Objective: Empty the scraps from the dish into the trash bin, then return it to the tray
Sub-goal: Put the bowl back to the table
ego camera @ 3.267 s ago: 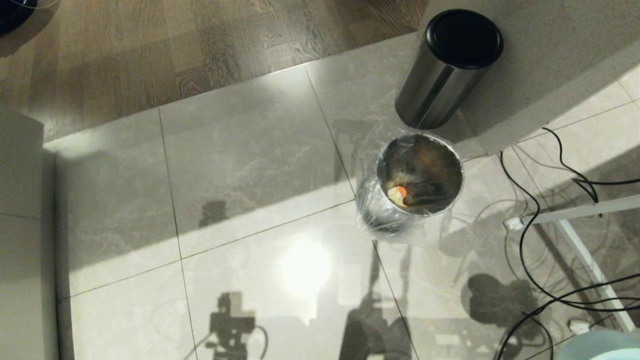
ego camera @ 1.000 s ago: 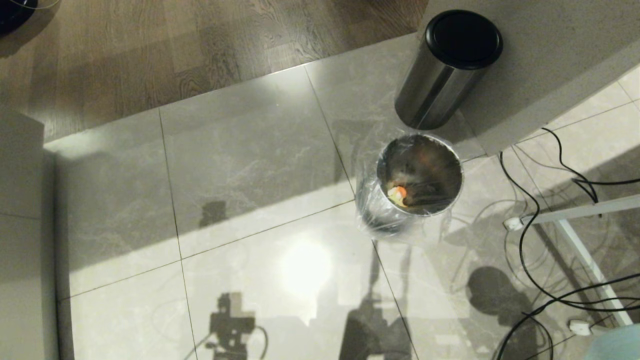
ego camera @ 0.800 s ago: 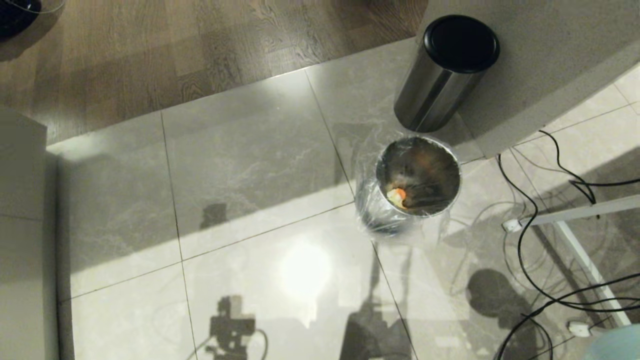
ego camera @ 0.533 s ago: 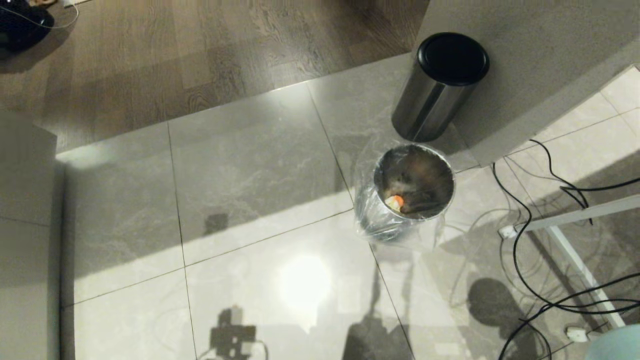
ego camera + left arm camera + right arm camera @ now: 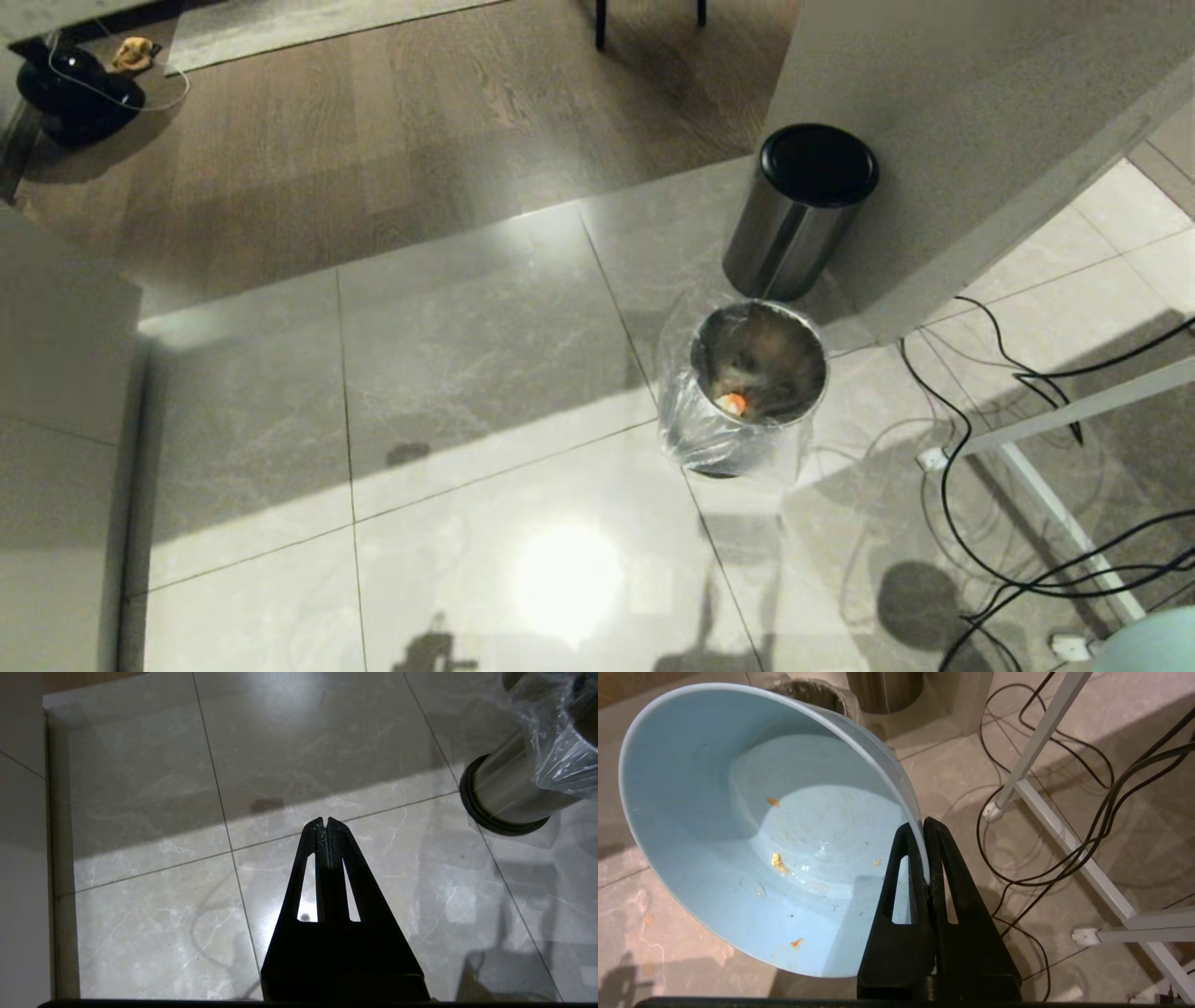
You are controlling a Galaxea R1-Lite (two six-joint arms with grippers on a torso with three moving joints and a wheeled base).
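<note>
My right gripper (image 5: 924, 826): clamped tight on the rim of the dish (image 5: 752, 830), one finger inside the wall and one outside; it carries the dish by that edge alone.
Dish, where it is: hanging off my right gripper low on my right side; in the head view only a pale blue sliver (image 5: 1148, 644) shows at the bottom right corner.
Dish, which way it points: round, so no long axis to speak of; it is tipped, its open mouth turned toward my wrist camera and its far rim pointing out toward the bins.
Scraps: only a few small yellow and orange crumbs (image 5: 776, 861) cling to the inside; the sticks are gone from it, so I judge the emptying done.
My left gripper (image 5: 326, 822): fingers pressed together, nothing in them, hanging over bare floor tiles; idle.
Trash bin (image 5: 758, 373): on the floor ahead of me and left of the dish, bag-lined, with an orange and pale lump (image 5: 731, 403) inside; well apart from my right gripper.
Black-topped bin (image 5: 801, 210): just beyond the trash bin, against the pale wall.
Tray: not in any view, so I cannot tell which way it lies from the dish.
Coming move, my judgement: level the dish, turn away from the bins, and find the tray; my right arm alone does it.
</note>
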